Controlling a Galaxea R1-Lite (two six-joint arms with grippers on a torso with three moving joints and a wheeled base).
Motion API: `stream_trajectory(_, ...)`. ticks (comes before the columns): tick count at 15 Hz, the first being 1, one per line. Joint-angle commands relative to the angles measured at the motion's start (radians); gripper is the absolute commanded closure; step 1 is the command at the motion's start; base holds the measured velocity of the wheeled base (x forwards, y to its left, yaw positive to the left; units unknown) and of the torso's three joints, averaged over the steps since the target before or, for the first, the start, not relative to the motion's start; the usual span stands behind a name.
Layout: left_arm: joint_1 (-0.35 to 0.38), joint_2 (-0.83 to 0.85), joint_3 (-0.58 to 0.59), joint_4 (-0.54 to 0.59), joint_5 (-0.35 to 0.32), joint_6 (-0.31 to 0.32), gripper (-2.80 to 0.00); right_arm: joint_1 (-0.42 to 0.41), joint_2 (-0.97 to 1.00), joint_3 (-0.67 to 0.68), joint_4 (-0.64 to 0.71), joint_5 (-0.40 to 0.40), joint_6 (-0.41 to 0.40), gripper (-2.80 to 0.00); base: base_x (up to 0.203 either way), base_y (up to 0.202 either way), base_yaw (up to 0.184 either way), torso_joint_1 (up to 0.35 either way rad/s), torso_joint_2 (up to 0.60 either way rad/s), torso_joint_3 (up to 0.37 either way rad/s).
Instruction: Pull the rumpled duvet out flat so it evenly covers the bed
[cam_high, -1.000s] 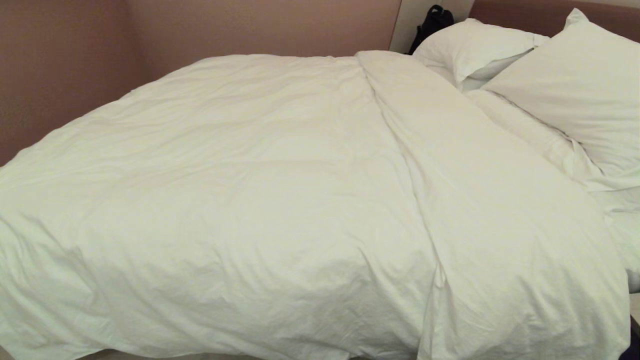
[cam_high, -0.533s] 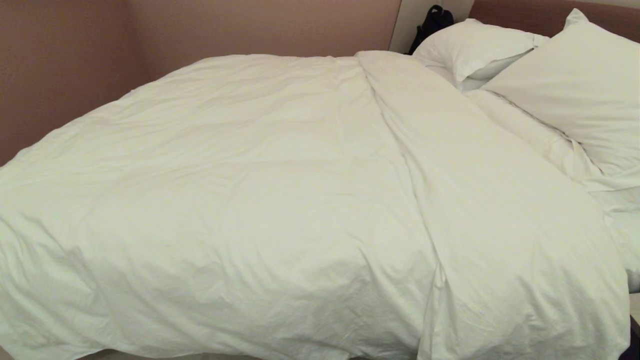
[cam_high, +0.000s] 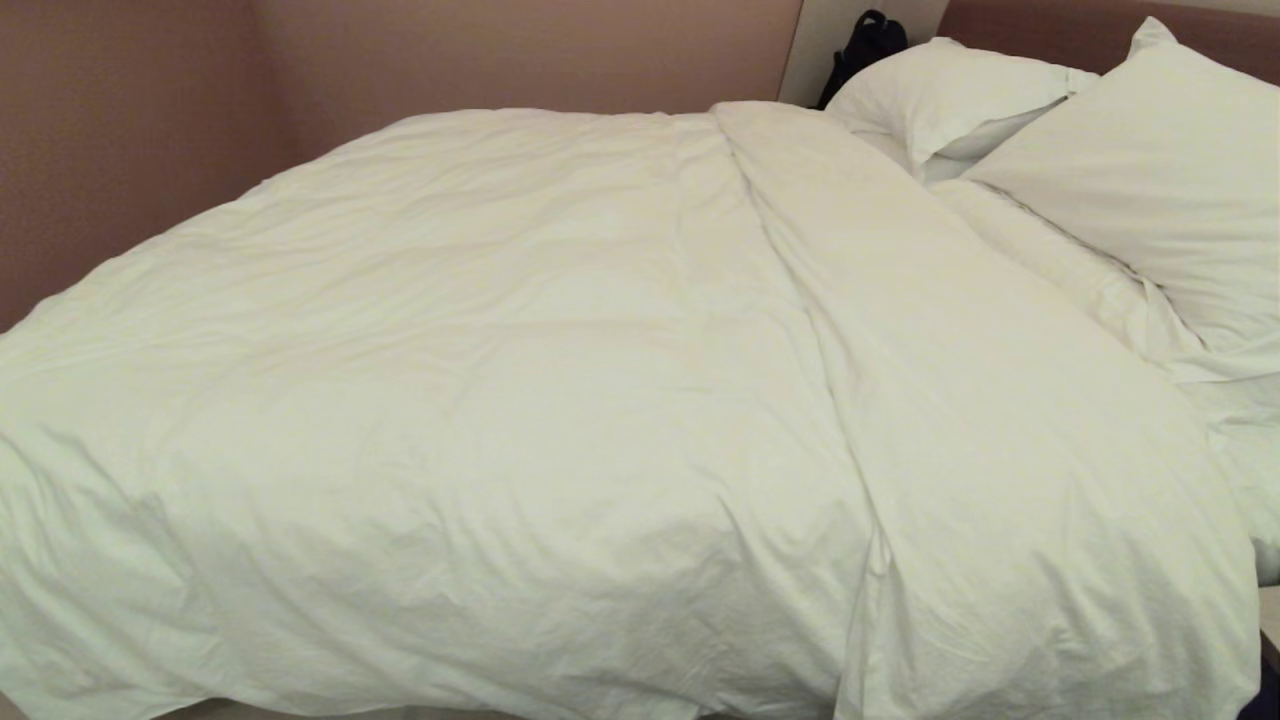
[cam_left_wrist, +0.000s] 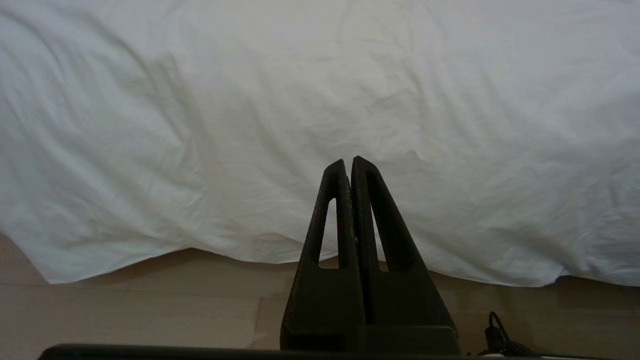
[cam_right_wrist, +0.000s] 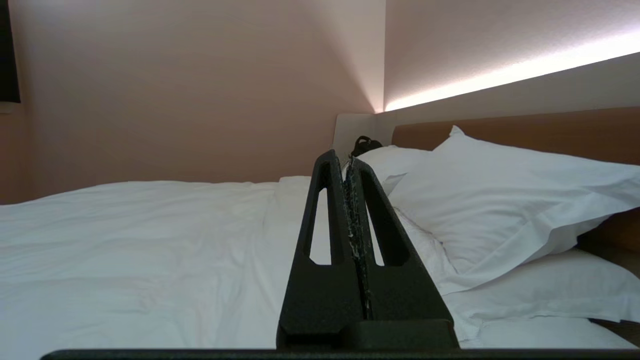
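The white duvet (cam_high: 520, 400) lies wrinkled over most of the bed, with a long fold ridge (cam_high: 800, 280) running from the far side toward the near side. Its near edge hangs over the bed's side short of the floor (cam_left_wrist: 150, 150). Neither arm shows in the head view. My left gripper (cam_left_wrist: 348, 161) is shut and empty, low in front of the hanging duvet edge. My right gripper (cam_right_wrist: 340, 156) is shut and empty, held about level with the duvet top (cam_right_wrist: 150, 235), pointing across the bed toward the pillows. The bed's headboard (cam_right_wrist: 525, 132) shows behind the pillows.
Two white pillows (cam_high: 950, 100) (cam_high: 1150, 180) lean at the head end on the right. A black bag (cam_high: 865, 45) sits in the far corner. Pinkish walls (cam_high: 120, 150) close the far and left sides. Wooden floor (cam_left_wrist: 125, 310) runs along the near side.
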Motion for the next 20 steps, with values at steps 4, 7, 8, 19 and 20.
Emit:
stream_trajectory(4, 0.000, 0.000, 0.000, 0.001, 0.001, -0.001, 0.00, 0.000, 0.000, 0.021, -0.003, 0.013, 0.049, 0.00, 0.000, 0.000, 0.000, 0.000, 0.00, 0.000)
stream_trajectory(7, 0.000, 0.000, 0.000, 0.000, 0.001, -0.001, 0.00, 0.000, 0.000, 0.051, -0.003, 0.016, 0.052, 0.00, 0.000, 0.000, 0.000, 0.000, 0.00, 0.000)
stream_trajectory(8, 0.000, 0.000, 0.000, 0.000, 0.001, -0.001, 0.00, 0.000, 0.000, 0.068, -0.003, 0.018, 0.051, 0.00, 0.000, 0.000, 0.000, 0.000, 0.00, 0.000)
stream_trajectory(19, 0.000, 0.000, 0.000, 0.000, 0.001, -0.001, 0.00, 0.000, 0.000, 0.274, 0.324, 0.085, 0.031, 0.00, 0.000, 0.000, 0.000, 0.000, 0.00, 0.000)
stream_trajectory(20, 0.000, 0.000, 0.000, 0.000, 0.001, -0.001, 0.00, 0.000, 0.000, 0.274, 0.353, 0.082, 0.032, 0.00, 0.000, 0.000, 0.000, 0.000, 0.00, 0.000)
